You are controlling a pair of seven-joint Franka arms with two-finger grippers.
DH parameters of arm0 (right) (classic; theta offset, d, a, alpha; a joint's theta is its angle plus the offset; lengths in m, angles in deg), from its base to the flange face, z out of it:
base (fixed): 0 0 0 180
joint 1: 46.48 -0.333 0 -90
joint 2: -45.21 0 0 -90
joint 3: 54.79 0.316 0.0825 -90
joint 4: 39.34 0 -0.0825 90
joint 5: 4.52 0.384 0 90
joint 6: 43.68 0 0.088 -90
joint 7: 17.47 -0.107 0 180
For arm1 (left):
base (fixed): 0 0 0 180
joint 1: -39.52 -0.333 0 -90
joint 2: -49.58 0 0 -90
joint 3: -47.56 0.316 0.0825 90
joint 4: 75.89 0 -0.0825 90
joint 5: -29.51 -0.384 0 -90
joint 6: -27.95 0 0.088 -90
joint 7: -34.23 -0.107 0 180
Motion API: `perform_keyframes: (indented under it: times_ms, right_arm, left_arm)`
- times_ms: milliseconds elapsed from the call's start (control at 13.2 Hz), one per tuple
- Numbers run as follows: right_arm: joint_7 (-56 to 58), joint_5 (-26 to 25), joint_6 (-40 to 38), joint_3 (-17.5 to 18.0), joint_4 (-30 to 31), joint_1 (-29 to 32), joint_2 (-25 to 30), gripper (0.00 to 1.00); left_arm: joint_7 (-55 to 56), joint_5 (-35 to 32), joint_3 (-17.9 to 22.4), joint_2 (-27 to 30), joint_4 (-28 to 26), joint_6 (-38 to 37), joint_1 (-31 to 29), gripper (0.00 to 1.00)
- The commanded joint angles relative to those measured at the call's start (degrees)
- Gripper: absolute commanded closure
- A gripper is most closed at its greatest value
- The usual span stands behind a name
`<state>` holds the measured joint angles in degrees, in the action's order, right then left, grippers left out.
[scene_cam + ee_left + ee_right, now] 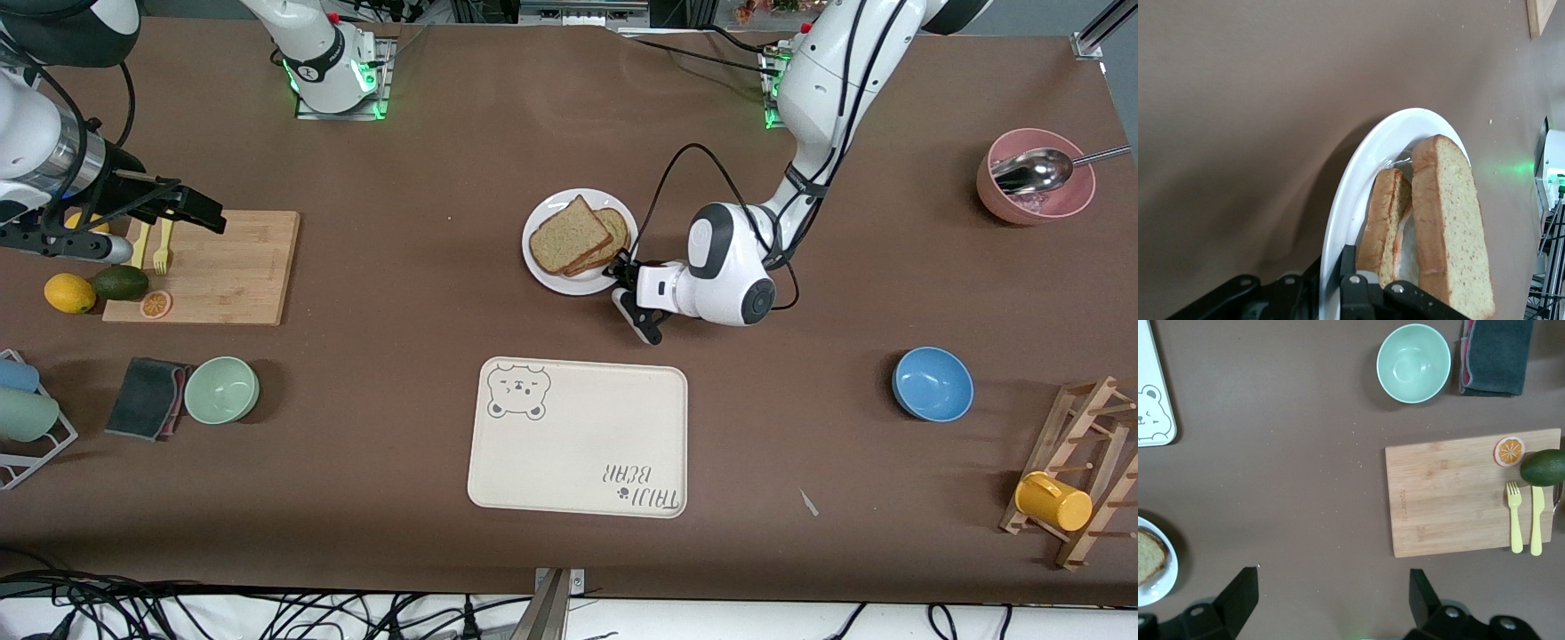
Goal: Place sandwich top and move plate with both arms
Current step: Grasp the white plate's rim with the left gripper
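Observation:
The white plate sits mid-table. On it the sandwich top, a speckled tan slice, lies on a lower slice. My left gripper is shut on the plate's rim at the edge nearer the front camera, toward the left arm's end. In the left wrist view the rim runs between the fingers, with the sandwich top over something white and the lower slice. My right gripper is open and empty over the cutting board; its fingers stand wide apart.
A cream bear tray lies nearer the front camera than the plate. A blue bowl, pink bowl with spoon and rack with yellow cup are toward the left arm's end. A green bowl, cloth, lemon and avocado lie near the board.

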<state>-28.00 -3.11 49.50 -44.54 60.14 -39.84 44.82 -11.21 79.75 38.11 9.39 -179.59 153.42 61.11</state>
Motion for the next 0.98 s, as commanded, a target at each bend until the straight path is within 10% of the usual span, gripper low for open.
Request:
perform_keyframes:
  times_ms: [0,906]
  right_arm:
    - [2.2,0.3,1.1,0.6,0.0,0.7,0.3,0.00]
    - [2.3,0.0,-1.0,-0.8,0.7,0.9,1.3,0.00]
  left_arm:
    - [-2.0,5.6,0.1,0.6,-0.4,-1.5,-1.6,1.00]
    - [-10.5,16.2,0.1,0.5,-0.3,-4.8,-5.4,1.00]
